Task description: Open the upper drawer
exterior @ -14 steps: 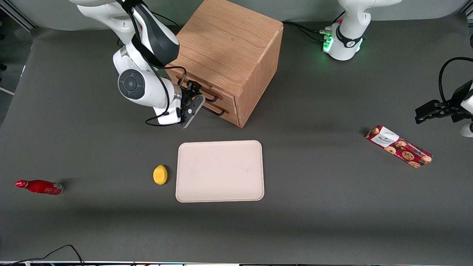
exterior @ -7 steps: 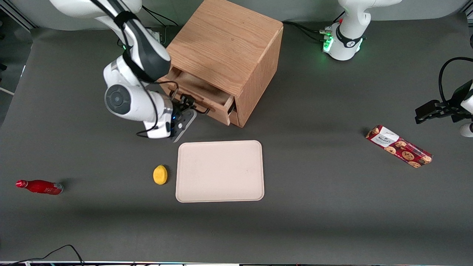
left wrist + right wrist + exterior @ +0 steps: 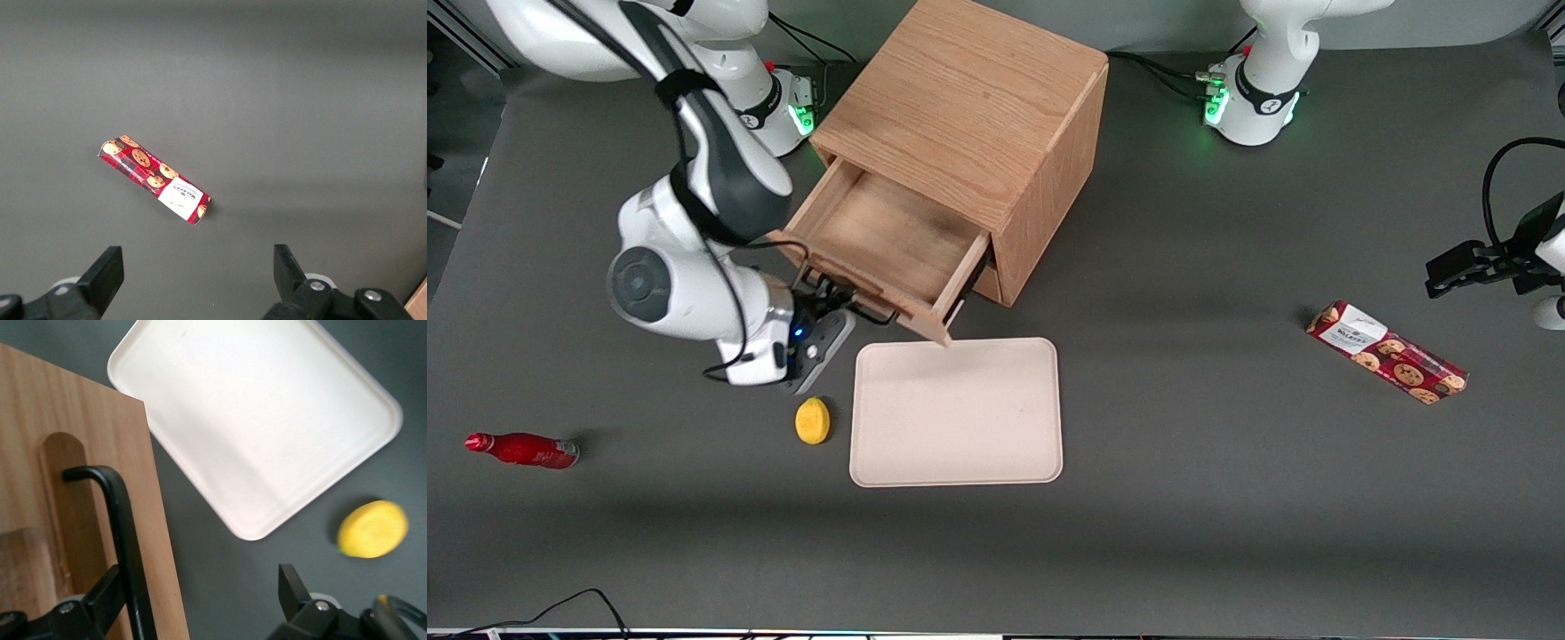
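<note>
Hand (image 3: 838,307) spread around handle (image 3: 127,540) of upper drawer (image 3: 880,240), which looks nearly fully out; next, likely back hand off the bar.

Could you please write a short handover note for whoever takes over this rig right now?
Gripper: at the handle of the upper drawer, on the drawer's front; jaws open, one on each side of the bar, not clamped on it.
Upper drawer: pulled well out of the cabinet, its inside in plain view and holding nothing visible. One front corner overhangs the edge of the tray.
Nearby: a lemon lies on the table beside the tray, close under the wrist.
Done: the drawer is open.
Left: probably only to back the gripper off the handle, keeping clear of the lemon and tray.
</note>
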`<act>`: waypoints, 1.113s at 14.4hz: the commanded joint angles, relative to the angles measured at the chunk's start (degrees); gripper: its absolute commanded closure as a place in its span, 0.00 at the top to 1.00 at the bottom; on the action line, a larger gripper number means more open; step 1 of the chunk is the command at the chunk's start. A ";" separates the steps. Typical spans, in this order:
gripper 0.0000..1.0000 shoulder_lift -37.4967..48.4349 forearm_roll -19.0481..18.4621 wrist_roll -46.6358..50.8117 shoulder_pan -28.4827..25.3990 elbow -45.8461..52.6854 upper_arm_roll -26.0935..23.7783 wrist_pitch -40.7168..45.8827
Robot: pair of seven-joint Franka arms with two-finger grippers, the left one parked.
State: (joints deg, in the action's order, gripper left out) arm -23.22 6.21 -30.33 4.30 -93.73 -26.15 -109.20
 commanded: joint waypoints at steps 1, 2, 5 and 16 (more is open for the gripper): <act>1.00 -4.72 -4.34 -2.54 0.18 9.16 -0.31 4.25; 1.00 -4.99 -6.36 -2.54 -0.17 10.58 -0.39 5.04; 1.00 -5.17 -12.60 -2.54 -2.62 14.71 -0.66 6.36; 1.00 15.98 -12.72 34.18 3.42 10.63 -1.27 26.40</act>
State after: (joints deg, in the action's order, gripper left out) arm -13.36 -6.00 -2.24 4.96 -74.74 -26.96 -82.78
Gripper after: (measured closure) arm 0.000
